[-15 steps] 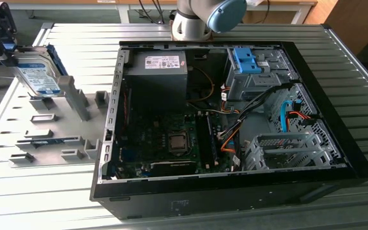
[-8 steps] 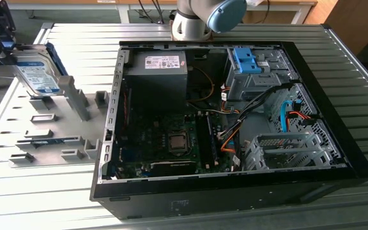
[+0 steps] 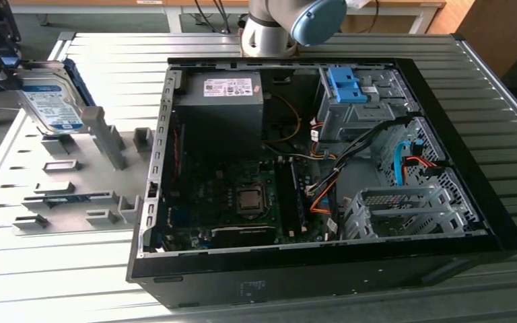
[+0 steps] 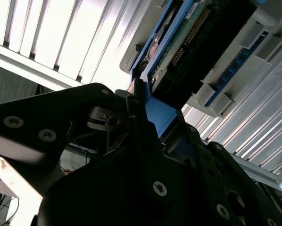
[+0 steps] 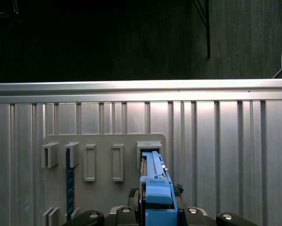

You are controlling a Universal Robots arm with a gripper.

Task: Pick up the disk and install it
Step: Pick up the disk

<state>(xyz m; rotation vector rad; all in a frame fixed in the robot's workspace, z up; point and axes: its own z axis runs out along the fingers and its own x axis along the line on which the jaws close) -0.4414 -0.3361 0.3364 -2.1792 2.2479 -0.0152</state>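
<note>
both my fingers [image 4: 141, 115] are clamped on the blue frame edge of the disk [image 3: 50, 101], at the upper left of the exterior view. it stands on edge, long axis upright over the grey rack [image 3: 61, 175]; the open computer case [image 3: 330, 276] lies toward frame right.

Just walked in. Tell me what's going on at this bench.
A robot arm is working beside an open computer case. Its gripper is shut on the blue-framed disk, holding it on edge over the grey holder tray, to the exterior view's left of the case. Whether the disk has cleared its slot cannot be told. It is not yet installed in the case.
</note>
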